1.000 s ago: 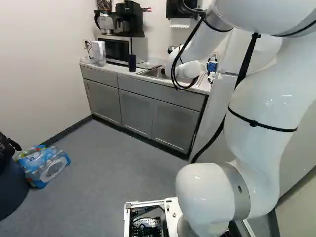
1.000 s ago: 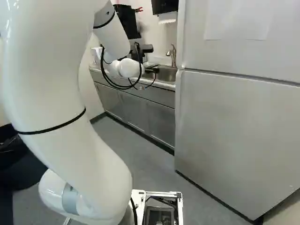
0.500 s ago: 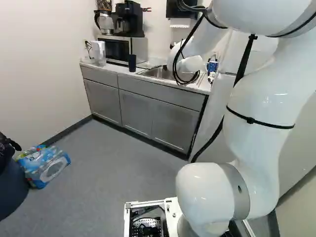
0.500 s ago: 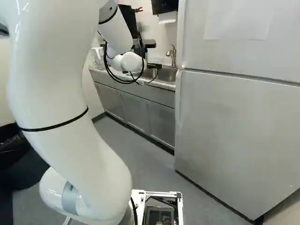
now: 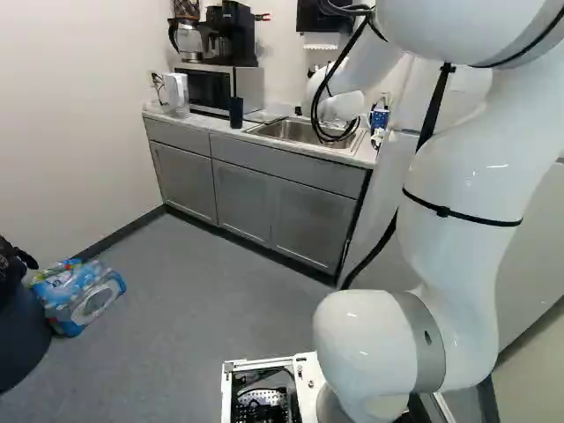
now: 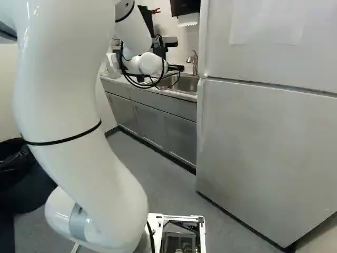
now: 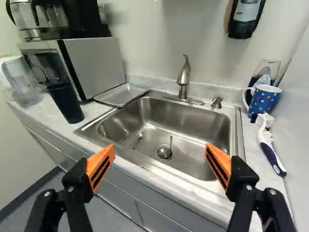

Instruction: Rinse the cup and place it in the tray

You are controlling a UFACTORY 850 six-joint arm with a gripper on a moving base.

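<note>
1. At the left end of the surface [image 7: 50,115], a clear pitcher [image 7: 24,82] stands beside the microwave [image 7: 94,63], which carries a black coffee maker [image 5: 231,33].
2. A dark cup [image 7: 66,102] stands upright near the surface's front edge, just beside the microwave's front corner and left of the sink.
3. The metal tray [image 7: 121,94] lies between the microwave and the sink's back left corner, apart from the dark cup. Nothing is in it.
4. The sink [image 7: 169,123] is set into the surface; the faucet [image 7: 183,79] rises behind its back edge, and a small metal fixture [image 7: 217,102] sits right of the faucet.
5. In the right base view, the end effector [image 6: 178,68] reaches toward the sink. In the wrist view, the end effector [image 7: 160,149] is open, its orange pads [image 7: 100,166] well apart with nothing between them.
6. A blue mug with coloured dots [image 7: 265,100] stands upright near the surface's back right corner, a clear glass [image 7: 267,68] behind it.
7. A white-and-blue brush [image 7: 270,150] lies along the surface's right edge, its head near the mug.
</note>
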